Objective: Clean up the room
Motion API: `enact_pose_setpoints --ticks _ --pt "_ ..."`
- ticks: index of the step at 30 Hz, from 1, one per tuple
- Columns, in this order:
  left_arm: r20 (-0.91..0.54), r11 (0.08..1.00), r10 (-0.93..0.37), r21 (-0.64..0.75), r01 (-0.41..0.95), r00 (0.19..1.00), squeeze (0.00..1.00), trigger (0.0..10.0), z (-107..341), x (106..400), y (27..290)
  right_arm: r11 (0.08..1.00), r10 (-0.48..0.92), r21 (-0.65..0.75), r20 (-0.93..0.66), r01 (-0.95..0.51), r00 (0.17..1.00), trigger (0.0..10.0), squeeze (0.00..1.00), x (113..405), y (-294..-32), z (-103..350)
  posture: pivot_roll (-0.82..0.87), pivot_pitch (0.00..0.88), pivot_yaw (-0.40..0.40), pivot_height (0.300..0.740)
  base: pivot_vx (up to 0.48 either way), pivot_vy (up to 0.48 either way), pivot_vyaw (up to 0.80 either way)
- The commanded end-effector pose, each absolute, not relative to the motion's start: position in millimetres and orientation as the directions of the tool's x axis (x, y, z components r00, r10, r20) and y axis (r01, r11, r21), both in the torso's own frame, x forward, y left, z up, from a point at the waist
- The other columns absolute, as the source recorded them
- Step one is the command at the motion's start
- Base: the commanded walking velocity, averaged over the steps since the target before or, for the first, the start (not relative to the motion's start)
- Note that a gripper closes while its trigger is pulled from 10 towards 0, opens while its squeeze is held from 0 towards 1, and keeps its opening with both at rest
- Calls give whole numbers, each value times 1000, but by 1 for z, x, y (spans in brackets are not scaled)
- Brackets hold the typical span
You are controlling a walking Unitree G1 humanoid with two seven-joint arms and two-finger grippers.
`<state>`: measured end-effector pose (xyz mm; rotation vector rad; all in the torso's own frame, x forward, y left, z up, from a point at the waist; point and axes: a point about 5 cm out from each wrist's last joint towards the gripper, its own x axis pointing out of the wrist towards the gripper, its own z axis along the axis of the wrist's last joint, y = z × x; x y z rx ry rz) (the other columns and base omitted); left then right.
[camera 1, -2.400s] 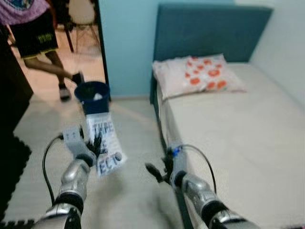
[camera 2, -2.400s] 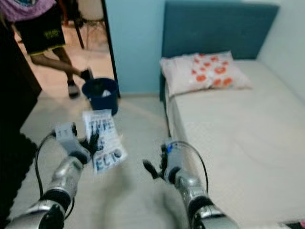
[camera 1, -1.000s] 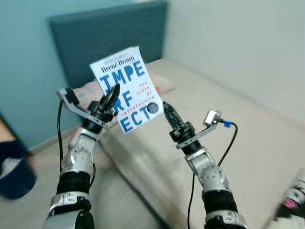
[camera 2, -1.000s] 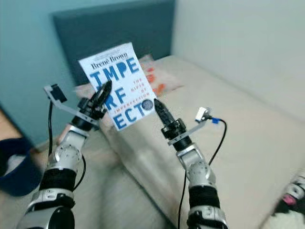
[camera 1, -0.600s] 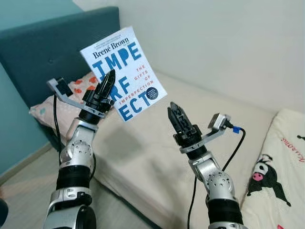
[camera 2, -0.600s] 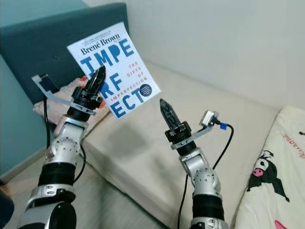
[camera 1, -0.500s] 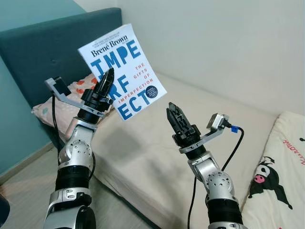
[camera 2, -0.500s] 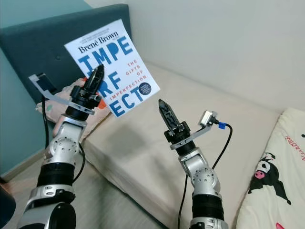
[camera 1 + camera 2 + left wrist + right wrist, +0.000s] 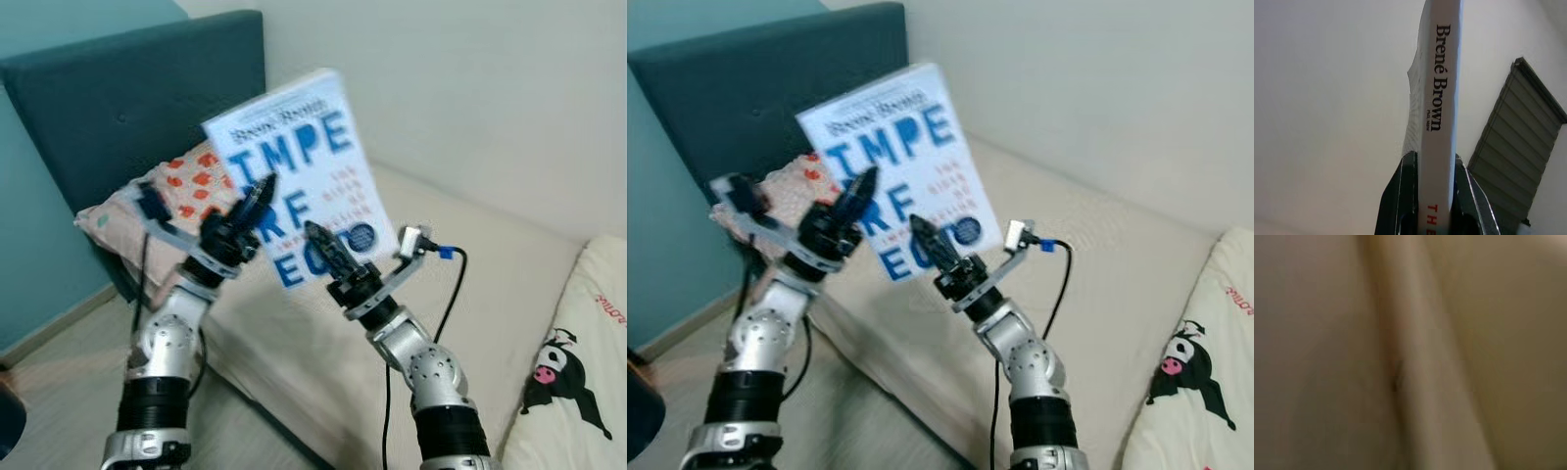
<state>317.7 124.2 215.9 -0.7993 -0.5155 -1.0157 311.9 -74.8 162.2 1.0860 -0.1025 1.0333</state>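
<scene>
L gripper (image 9: 257, 199) clamps book (image 9: 299, 166) upright, cover facing cam; R gripper (image 9: 321, 247) just below/in front, grip state unclear. Beige bed (image 9: 490, 284), pillow (image 9: 186, 186) behind.

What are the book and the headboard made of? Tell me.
Book: paper, a thin soft cover with a seemingly smooth printed face; page edges show beside the spine, clamped in the left pincer.
Headboard: probably padded teal fabric, matte, with faint tufting dimples.

Head stereo pair down over bed (image 9: 294, 343); left wrist camera upward along book (image 9: 1440, 98)
</scene>
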Motion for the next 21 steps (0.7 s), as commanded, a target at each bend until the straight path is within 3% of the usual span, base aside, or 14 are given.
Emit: enact_pose_setpoints --ticks 1,6,7,21 --pt "729 254 -552 -316 914 406 0 10000 220 313 120 43 647 676 542 -736 536 10000 0 311 -63 166 -73 72 -31 740 0 0 0" --pt "733 231 -552 -324 918 398 0 10000 219 309 119 24 639 692 544 -722 543 10000 0 310 -62 166 -72 72 -32 740 0 0 0" --pt "733 237 -547 -329 914 406 0 10000 219 310 121 28 625 698 546 -716 557 0 0 312 -64 165 -73 71 -32 740 0 0 0" --pt "765 344 -384 -402 849 518 0 10000 225 324 166 36 587 703 560 -710 585 0 0 311 -78 164 -76 68 -32 740 0 0 0"
